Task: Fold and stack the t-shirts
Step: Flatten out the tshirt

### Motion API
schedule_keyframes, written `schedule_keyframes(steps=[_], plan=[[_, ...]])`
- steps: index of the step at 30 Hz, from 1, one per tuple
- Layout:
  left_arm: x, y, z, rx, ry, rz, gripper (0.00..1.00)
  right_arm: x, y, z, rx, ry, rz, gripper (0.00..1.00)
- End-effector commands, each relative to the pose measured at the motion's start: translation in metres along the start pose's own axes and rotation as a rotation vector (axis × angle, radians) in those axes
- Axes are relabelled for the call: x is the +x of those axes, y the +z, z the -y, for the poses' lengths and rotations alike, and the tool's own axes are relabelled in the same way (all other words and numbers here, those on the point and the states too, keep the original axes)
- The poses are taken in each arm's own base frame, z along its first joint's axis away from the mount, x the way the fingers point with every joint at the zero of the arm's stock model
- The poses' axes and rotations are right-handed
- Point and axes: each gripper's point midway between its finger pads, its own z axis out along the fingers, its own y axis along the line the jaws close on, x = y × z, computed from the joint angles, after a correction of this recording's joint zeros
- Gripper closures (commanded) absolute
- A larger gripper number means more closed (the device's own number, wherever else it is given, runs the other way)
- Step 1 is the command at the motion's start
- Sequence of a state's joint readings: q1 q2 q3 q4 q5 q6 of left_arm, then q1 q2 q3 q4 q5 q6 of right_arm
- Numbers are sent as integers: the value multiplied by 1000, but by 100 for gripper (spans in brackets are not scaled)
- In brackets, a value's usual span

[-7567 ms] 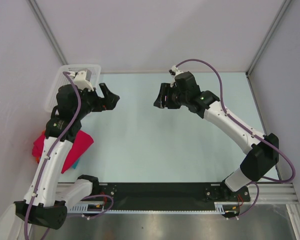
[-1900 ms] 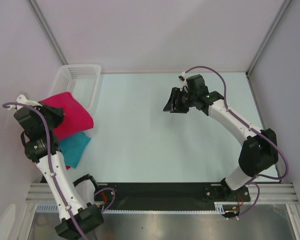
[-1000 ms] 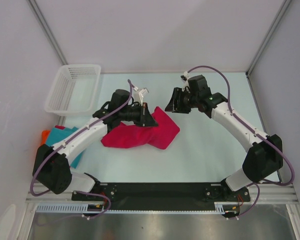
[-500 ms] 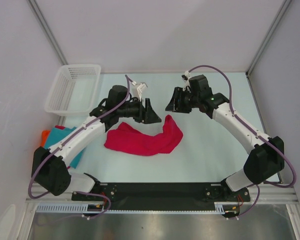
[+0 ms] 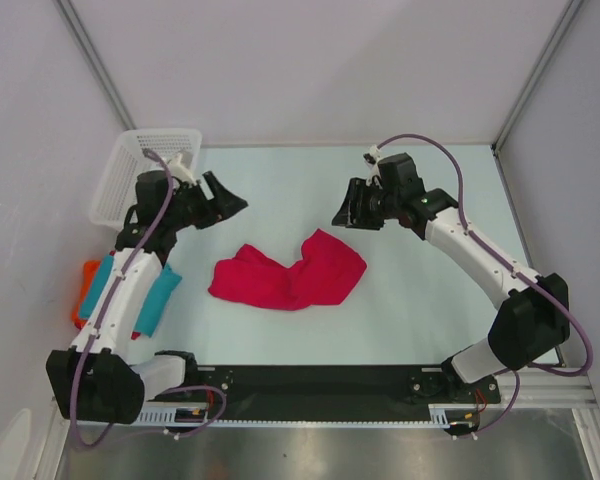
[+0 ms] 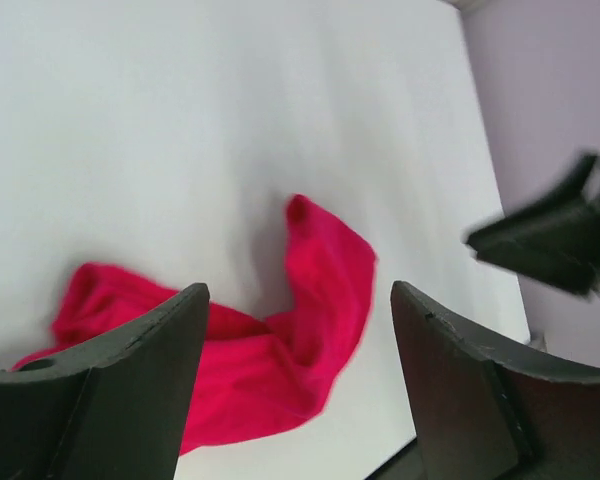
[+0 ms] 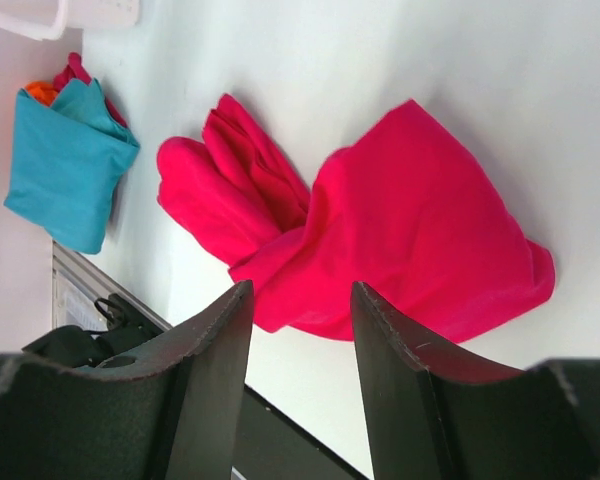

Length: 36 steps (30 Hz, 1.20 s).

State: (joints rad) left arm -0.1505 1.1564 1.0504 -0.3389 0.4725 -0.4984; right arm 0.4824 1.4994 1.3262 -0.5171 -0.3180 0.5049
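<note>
A crimson-pink t-shirt (image 5: 290,276) lies crumpled in a bunched heap on the middle of the table; it also shows in the left wrist view (image 6: 280,370) and the right wrist view (image 7: 400,240). A teal t-shirt (image 5: 132,292) lies folded at the left edge on top of an orange t-shirt (image 5: 82,292); the right wrist view shows the teal one (image 7: 65,165) too. My left gripper (image 5: 225,197) hangs open and empty, up and to the left of the crimson shirt. My right gripper (image 5: 343,208) hovers open and empty above the shirt's right end.
A white mesh basket (image 5: 115,185) stands at the back left, right behind my left arm. The black rail (image 5: 320,382) with the arm bases runs along the near edge. Walls close in the left, back and right sides.
My left gripper opened, let go of the crimson shirt and drew back left toward the basket. The shirt settled on the table. The right arm hardly moved.
</note>
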Motion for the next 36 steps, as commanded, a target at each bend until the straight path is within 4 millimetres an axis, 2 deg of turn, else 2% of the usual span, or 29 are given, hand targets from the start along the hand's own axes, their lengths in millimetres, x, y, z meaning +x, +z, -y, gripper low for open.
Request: schedule_keyframes(steps=[1,2,3,5,8,12,13,15,16,18,19,20,22,29,36], plan=[[19,-5,-63,-146,-240,-32,22,5,-6,2,5,12,12,51],[24,-6,-78,-176,-274,-35,22,9,-3,4,7,18,1,51],[28,-5,-84,-189,-293,-44,22,14,1,9,15,22,-12,51],[36,-3,-91,-206,-314,-62,22,19,14,19,31,23,-24,50],[40,-1,-96,-216,-334,-76,23,36,35,33,54,38,-97,52],[45,0,-104,-236,-342,-88,23,42,58,40,52,33,-129,52],[45,0,-106,-238,-341,-88,23,38,62,37,44,30,-127,52],[49,2,-110,-247,-348,-102,23,43,78,44,50,37,-163,52],[50,2,-113,-253,-351,-103,24,37,83,40,38,30,-159,52],[55,5,-119,-268,-361,-119,24,37,93,39,34,17,-177,53],[57,5,-121,-270,-365,-124,24,44,104,45,47,26,-212,53],[58,6,-124,-276,-368,-127,24,35,108,38,33,13,-202,54],[62,9,-126,-275,-373,-140,24,37,119,41,38,11,-227,54],[67,25,-136,-256,-396,-168,25,20,137,30,13,-6,-220,55],[69,44,-145,-223,-420,-190,26,22,152,33,10,7,-253,55]])
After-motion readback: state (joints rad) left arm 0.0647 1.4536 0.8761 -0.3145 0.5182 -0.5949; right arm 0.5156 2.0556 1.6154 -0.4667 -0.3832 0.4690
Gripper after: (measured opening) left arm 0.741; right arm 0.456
